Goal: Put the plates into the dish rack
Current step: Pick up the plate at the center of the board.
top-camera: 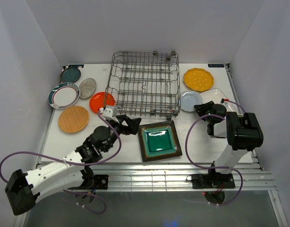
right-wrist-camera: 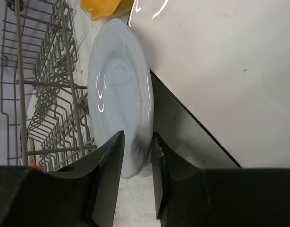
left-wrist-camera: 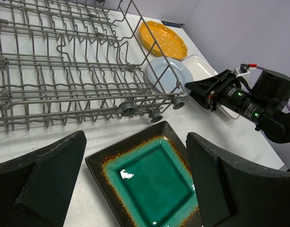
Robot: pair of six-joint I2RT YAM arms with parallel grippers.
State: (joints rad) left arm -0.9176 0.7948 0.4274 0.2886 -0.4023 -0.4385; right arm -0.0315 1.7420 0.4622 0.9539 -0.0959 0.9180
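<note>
The dish rack (top-camera: 144, 85) stands empty at the table's back middle. A dark green-centred square plate (top-camera: 159, 140) lies in front of it. My left gripper (top-camera: 131, 125) hovers open just left of that plate; in the left wrist view its fingers straddle the plate (left-wrist-camera: 152, 177) from above without touching it. The right gripper (top-camera: 200, 109) reaches the pale blue plate (top-camera: 190, 100) beside the rack's right end. In the right wrist view its fingers (right-wrist-camera: 107, 161) pinch that plate's near rim (right-wrist-camera: 116, 90).
A yellow scalloped plate (top-camera: 198, 79) and a white rectangle (top-camera: 216, 97) lie behind the right gripper. Left of the rack lie orange (top-camera: 101, 100), speckled grey (top-camera: 87, 88), teal (top-camera: 70, 74), teal-rimmed white (top-camera: 63, 95) and wood-tone (top-camera: 73, 118) plates.
</note>
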